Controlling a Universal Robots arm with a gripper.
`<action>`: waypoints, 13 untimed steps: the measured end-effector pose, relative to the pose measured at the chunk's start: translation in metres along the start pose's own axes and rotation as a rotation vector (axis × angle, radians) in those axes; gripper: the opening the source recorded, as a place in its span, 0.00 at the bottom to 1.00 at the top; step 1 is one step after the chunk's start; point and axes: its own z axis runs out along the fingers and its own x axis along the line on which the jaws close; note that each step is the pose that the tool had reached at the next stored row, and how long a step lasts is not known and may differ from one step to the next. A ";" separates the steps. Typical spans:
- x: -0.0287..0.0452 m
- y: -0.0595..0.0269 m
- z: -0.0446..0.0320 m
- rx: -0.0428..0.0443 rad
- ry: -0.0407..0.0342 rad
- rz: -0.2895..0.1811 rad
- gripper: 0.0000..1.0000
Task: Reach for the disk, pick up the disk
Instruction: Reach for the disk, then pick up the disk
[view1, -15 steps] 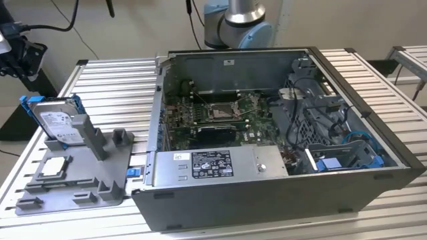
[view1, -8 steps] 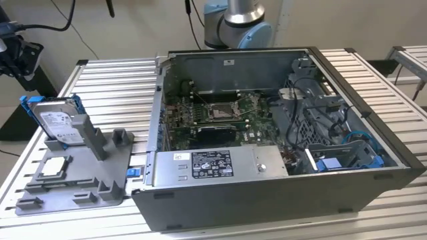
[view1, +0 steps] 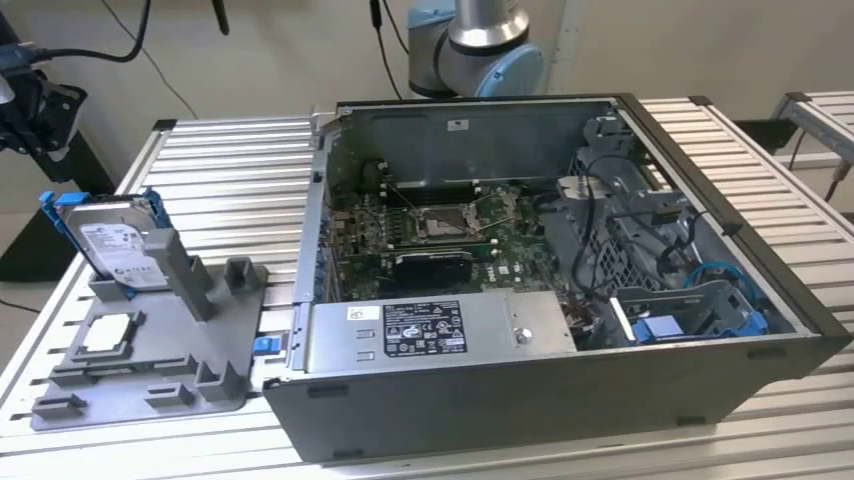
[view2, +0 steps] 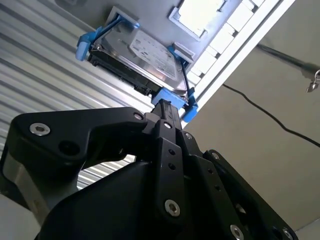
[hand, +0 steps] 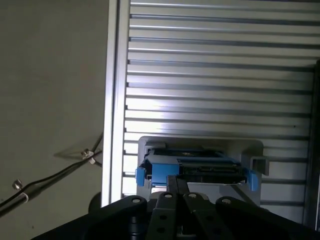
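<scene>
The disk (view1: 118, 247) is a silver hard drive with a white label and a bright blue frame. It stands on edge in a grey holder (view1: 200, 300) at the exterior view's left. Both wrist views look down on it: the disk (view2: 145, 57) shows its labelled face in the second, and the disk (hand: 192, 167) shows its blue top edge in the first. My gripper (view2: 165, 107) hangs above the disk's blue frame, apart from it, with the black fingers drawn together and nothing between them. The gripper (hand: 176, 181) points at the disk's top edge.
A small square silver chip (view1: 107, 335) lies on the grey holder in front of the disk. An open computer case (view1: 561, 300) fills the middle of the slatted aluminium table (view1: 227, 170). The table's edge and loose cables (hand: 60, 172) lie close beside the holder.
</scene>
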 end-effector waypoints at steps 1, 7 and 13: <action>0.0000 0.0000 0.0000 0.0000 0.0001 -0.002 0.00; 0.0000 0.0000 0.0000 0.0000 0.0005 -0.014 0.00; -0.0001 0.0000 0.0000 0.0000 0.0014 -0.038 0.00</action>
